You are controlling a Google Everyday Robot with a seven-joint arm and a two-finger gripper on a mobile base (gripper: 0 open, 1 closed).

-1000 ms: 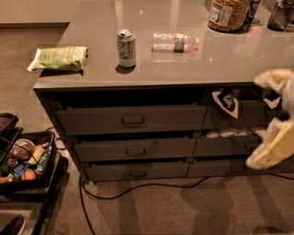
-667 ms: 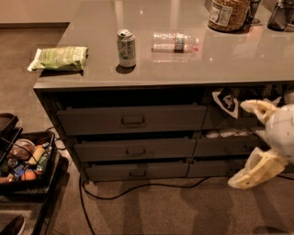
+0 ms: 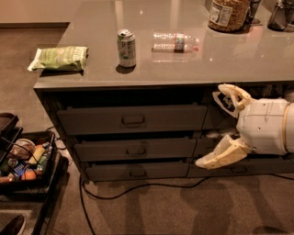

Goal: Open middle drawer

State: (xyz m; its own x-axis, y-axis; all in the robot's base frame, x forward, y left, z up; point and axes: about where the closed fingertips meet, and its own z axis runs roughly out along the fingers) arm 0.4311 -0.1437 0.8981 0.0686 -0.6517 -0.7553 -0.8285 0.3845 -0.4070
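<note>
The middle drawer (image 3: 101,150) is a wide, shallow dark-grey front in the left stack under the counter, with a small rectangular handle (image 3: 134,150) at its centre. It sits pushed in, roughly level with the fronts above and below it. My gripper (image 3: 206,131) hangs to the right of this stack, in front of the right-hand drawers, at about the middle drawer's height. It is open: one cream finger (image 3: 229,95) points up and left, the other (image 3: 218,157) down and left. Nothing is held between them.
A taller top drawer (image 3: 92,120) and a bottom drawer (image 3: 105,172) flank the middle one. On the counter (image 3: 239,64) lie a soda can (image 3: 126,47), water bottle (image 3: 175,41), green bag (image 3: 59,58) and jar (image 3: 228,13). A bin of items (image 3: 27,160) and a cable (image 3: 138,189) are on the floor.
My gripper has moved left from the right edge of the view, closer to the left drawer stack. The drawers have not moved.
</note>
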